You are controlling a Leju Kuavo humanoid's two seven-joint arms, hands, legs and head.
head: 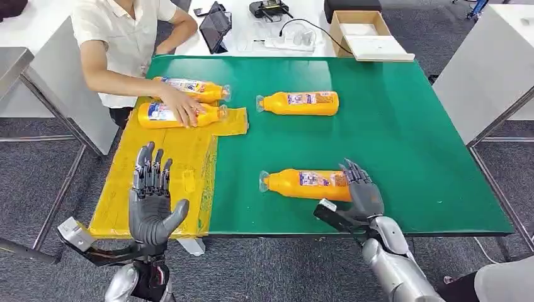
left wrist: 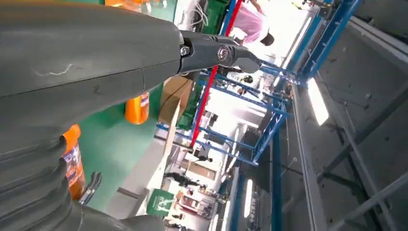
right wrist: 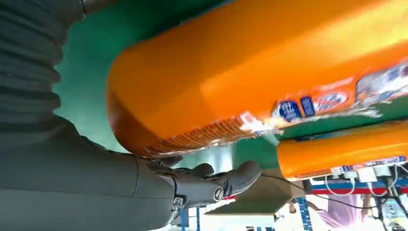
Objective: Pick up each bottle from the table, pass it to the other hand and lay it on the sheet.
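The left hand (head: 150,204) stands upright over the yellow sheet (head: 157,182) at the table's near left edge, fingers apart and holding nothing. At its 12 o'clock, a person's hand (head: 182,106) rests on two bottles on the sheet (head: 189,100). Toward 3 o'clock on the green mat (head: 390,126), the near bottle (head: 305,184) lies on its side, cap leftward; the right hand (head: 362,195) is at its base, fingers on it, though whether it grips I cannot tell. The far bottle (head: 301,102) lies at 12 o'clock of the near one.
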